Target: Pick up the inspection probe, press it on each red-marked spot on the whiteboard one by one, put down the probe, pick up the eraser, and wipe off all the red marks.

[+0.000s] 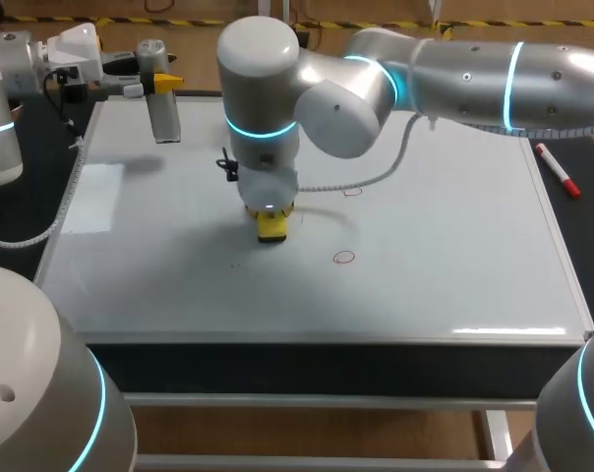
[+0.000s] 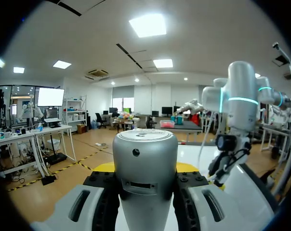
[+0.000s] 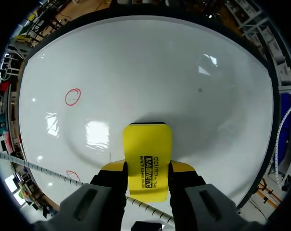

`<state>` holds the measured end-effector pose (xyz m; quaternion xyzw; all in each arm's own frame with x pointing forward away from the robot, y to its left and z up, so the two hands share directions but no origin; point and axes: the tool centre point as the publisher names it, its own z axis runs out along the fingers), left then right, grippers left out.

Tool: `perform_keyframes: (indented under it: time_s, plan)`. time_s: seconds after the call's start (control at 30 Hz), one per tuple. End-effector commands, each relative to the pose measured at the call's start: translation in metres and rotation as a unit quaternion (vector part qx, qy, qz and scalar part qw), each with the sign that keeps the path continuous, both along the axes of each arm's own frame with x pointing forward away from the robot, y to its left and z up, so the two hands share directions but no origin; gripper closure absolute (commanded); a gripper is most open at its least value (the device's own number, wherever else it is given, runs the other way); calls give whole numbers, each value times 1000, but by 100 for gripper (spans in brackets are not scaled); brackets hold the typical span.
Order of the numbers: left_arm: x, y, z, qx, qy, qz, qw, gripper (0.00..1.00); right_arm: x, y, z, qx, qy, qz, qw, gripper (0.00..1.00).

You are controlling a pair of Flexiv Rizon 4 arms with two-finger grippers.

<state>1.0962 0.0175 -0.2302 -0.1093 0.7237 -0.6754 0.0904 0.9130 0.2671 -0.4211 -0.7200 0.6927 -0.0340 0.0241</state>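
Whiteboard (image 1: 454,265): one, lying flat and covering most of the table.
Right arm (image 1: 474,74): enters at 2 o'clock and reaches past the board's middle, with its wrist turned straight down.
Left arm (image 1: 12,69): enters at 10 o'clock. Its wrist is level, at the board's 11 o'clock corner.
Arms, count: two, each with one claw.
Probe (image 1: 162,108): one silver cylinder, near upright, at the 11 o'clock corner.
Left gripper (image 2: 144,166): clamped on the probe (image 2: 144,178), with a finger on each side.
Eraser (image 1: 270,226): one yellow block on the board, just toward 9 o'clock of centre.
Right gripper (image 3: 147,168): closed on the eraser (image 3: 147,161) from both sides, pointing down at the whiteboard (image 3: 198,62).
Marker (image 1: 558,169): one, red-capped, lying off the board's edge at 2 o'clock.
Red marks, count: two small circles. One (image 1: 344,258) is at 4 o'clock of the eraser. The other (image 1: 352,191) is fainter, at 2 o'clock of the eraser.
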Motion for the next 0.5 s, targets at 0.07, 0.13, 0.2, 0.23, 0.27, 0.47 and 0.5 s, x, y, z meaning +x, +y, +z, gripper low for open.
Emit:
perform_keyframes:
  time_s: [0.07, 0.13, 0.2, 0.23, 0.27, 0.47, 0.5]
  plan:
    - [0, 0, 0, 0, 0, -1, 1000, 100, 3, -9, -4, -4, 5, -7, 1000, 100]
    - [0, 0, 0, 0, 0, -1, 1000, 100, 2, -13, -6, -6, 7, -12, 1000, 100]
    - [0, 0, 0, 0, 0, -1, 1000, 100, 2, -18, -8, -9, 9, -18, 1000, 100]
    - [0, 0, 0, 0, 0, -1, 1000, 100, 3, -20, -8, -10, 9, -20, 1000, 100]
    - [0, 0, 0, 0, 0, -1, 1000, 100, 4, -25, -8, -12, 9, -25, 1000, 100]
    - [0, 0, 0, 0, 0, -1, 1000, 100, 11, -44, -8, -16, 7, -50, 999, 100]
    - [0, 0, 0, 0, 0, -1, 1000, 100, 12, -47, -8, -17, 6, -53, 998, 100]
